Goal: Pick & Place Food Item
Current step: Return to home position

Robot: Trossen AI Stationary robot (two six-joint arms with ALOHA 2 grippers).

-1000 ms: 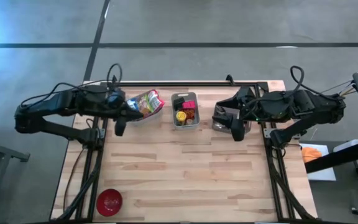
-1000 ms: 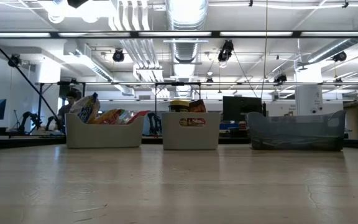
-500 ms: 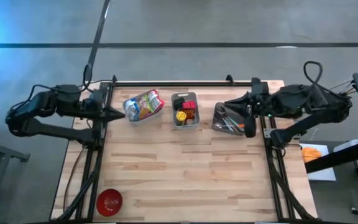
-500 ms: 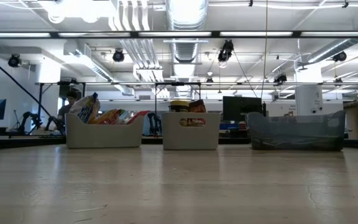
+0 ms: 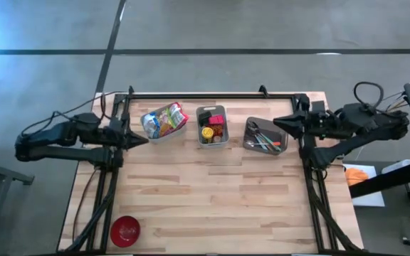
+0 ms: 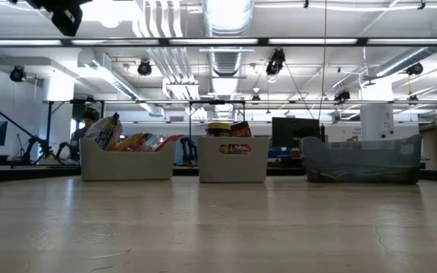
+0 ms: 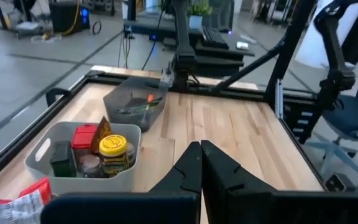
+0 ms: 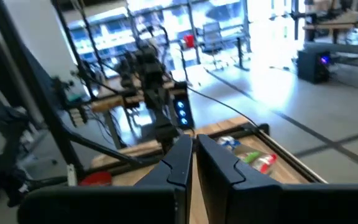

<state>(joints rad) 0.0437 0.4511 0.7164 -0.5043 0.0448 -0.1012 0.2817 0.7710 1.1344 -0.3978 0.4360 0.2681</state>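
Gray plastic bin [image 5: 212, 144] at the table's 12 o'clock held the seasoning cans [image 5: 207, 132]. Sorting looked finished, bar a round red bowl [image 5: 125, 230] at 7 o'clock. Left gripper [image 5: 142, 140] at 10 o'clock and right gripper [image 5: 277, 122] at 2 o'clock were pinched together, empty.

Snack bin [image 5: 164, 121] left of can bin [image 5: 212, 126], utensil bin [image 5: 263, 135] right, bowl [image 5: 125, 230] near-left corner

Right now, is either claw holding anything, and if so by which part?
Nothing. The left claw, at the table's left edge, and the right claw, at its right edge, are both shut and empty.
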